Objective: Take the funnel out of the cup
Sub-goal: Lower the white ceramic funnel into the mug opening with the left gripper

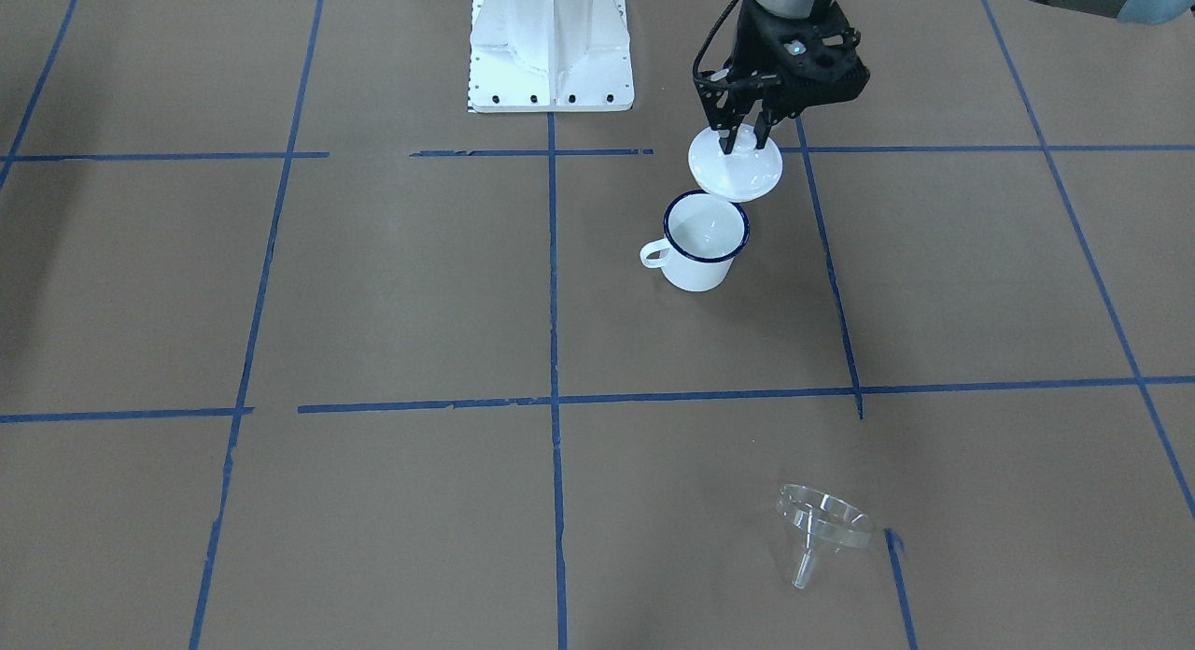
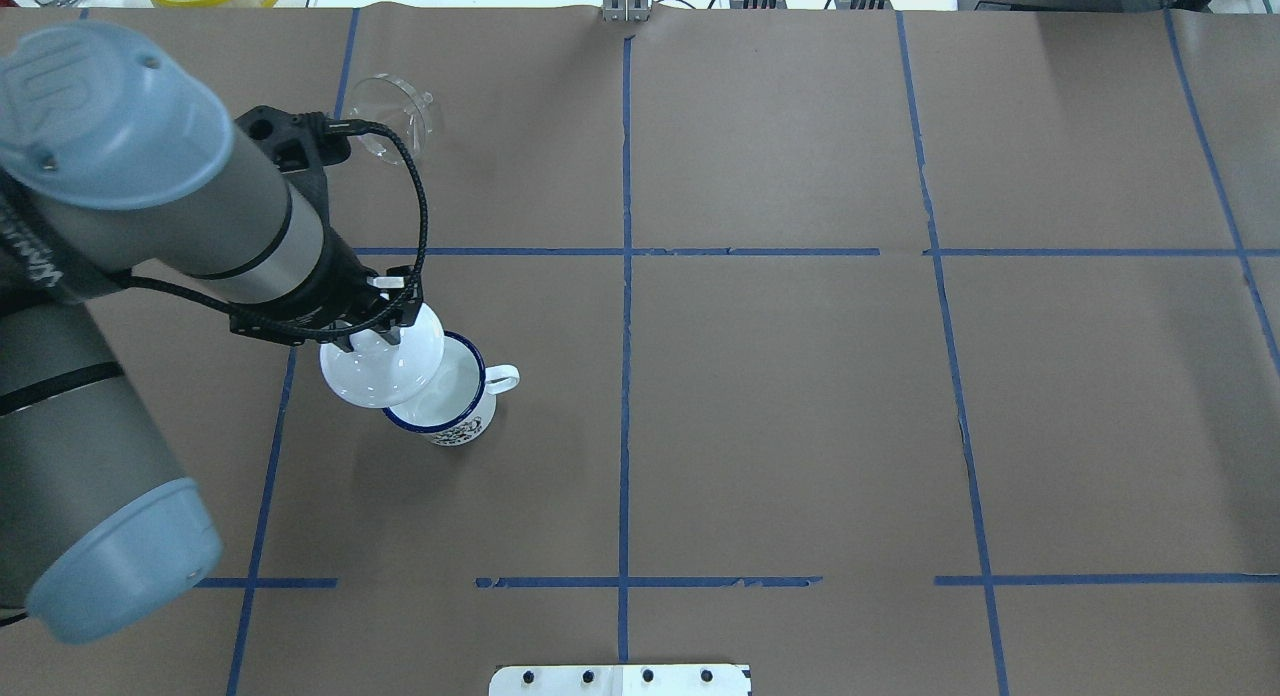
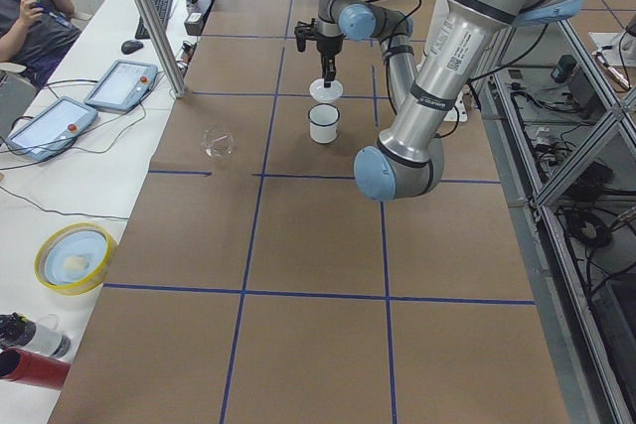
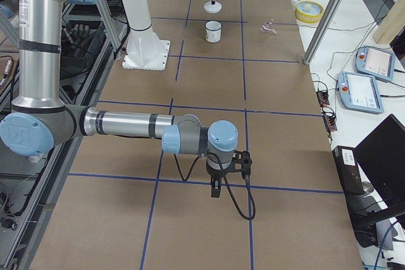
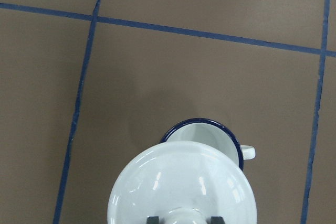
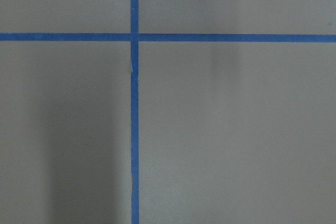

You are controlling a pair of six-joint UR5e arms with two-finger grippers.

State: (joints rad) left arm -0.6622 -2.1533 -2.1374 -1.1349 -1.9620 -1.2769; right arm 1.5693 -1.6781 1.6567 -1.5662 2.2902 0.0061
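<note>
The white enamel cup (image 1: 700, 248) with a dark blue rim stands upright on the brown table, with nothing showing inside it; it also shows in the overhead view (image 2: 455, 406) and the left wrist view (image 5: 210, 132). My left gripper (image 1: 744, 136) is shut on the knob of a white round lid (image 1: 738, 169) and holds it above the table, partly over the cup's rim on the robot's side (image 2: 380, 361). The clear funnel (image 1: 823, 519) lies on its side on the table, far from the cup (image 2: 392, 111). My right gripper (image 4: 215, 188) shows only in the exterior right view; I cannot tell its state.
The white robot base (image 1: 551, 52) stands at the table's robot side. Blue tape lines cross the brown paper. A yellow bowl (image 3: 75, 257), control tablets (image 3: 50, 126) and a metal post (image 3: 149, 17) stand on the white bench beyond the table's far edge.
</note>
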